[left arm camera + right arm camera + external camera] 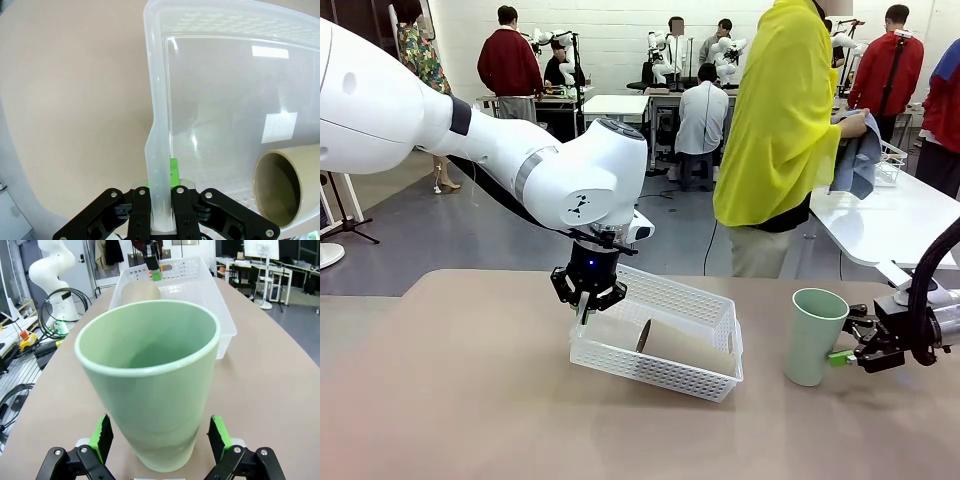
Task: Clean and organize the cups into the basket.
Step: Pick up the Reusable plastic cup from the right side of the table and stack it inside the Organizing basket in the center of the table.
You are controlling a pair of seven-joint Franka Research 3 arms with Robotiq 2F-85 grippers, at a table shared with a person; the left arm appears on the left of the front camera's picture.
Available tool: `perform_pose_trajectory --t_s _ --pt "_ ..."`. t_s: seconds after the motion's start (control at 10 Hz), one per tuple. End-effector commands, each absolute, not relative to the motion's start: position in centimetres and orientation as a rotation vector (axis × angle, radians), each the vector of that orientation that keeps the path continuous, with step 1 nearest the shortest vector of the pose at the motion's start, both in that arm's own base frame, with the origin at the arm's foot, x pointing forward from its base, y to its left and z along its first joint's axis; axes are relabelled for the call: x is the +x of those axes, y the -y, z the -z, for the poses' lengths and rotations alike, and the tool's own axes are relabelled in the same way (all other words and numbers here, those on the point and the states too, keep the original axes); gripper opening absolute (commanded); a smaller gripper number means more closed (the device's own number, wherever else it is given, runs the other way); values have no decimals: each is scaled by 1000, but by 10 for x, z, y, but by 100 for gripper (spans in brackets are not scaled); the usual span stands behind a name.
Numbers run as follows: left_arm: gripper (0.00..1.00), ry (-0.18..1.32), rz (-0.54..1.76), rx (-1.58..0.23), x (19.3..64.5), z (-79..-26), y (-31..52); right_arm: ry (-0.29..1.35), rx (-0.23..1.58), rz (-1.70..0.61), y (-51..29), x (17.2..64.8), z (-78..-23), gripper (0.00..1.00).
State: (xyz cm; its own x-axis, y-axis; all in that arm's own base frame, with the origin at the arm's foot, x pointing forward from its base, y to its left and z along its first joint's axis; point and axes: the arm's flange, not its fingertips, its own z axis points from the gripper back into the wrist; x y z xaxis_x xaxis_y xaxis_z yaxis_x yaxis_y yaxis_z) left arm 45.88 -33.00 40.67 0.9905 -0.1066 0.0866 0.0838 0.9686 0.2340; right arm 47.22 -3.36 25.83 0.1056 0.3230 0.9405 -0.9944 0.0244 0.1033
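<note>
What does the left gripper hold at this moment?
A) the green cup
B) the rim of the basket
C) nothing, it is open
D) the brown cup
B: the left gripper is shut on the rim of the basket, which tilts, while the brown cup lies loose inside it.

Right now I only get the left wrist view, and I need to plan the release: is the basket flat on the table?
Observer: No. The basket looks tilted, its left end raised by the left tool, which is shut on the rim.
Operator: Where is the green cup?
Observer: The green cup stands upright on the table, right of the basket and apart from it.
Operator: Does the right tool hold it?
Observer: No. The right tool is open, with a pad on either side of the cup's lower part.
</note>
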Motion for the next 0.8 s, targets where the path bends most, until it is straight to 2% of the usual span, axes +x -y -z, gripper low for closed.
perform_pose_trajectory --t_s 0.0,0.3,0.4,0.5,0.7 --pt "0 105 105 241 456 -405 330 920 1017 -1275 20 482 -252 100" --pt "0 105 105 241 456 -405 330 888 1054 -1288 8 486 -248 100" --pt "0 105 105 241 456 -405 330 883 1057 -1294 8 484 -247 78" --pt "0 105 105 241 456 -405 330 884 1060 -1291 9 483 -247 40" --pt "0 105 105 241 456 -405 330 891 1051 -1277 13 481 -248 0"
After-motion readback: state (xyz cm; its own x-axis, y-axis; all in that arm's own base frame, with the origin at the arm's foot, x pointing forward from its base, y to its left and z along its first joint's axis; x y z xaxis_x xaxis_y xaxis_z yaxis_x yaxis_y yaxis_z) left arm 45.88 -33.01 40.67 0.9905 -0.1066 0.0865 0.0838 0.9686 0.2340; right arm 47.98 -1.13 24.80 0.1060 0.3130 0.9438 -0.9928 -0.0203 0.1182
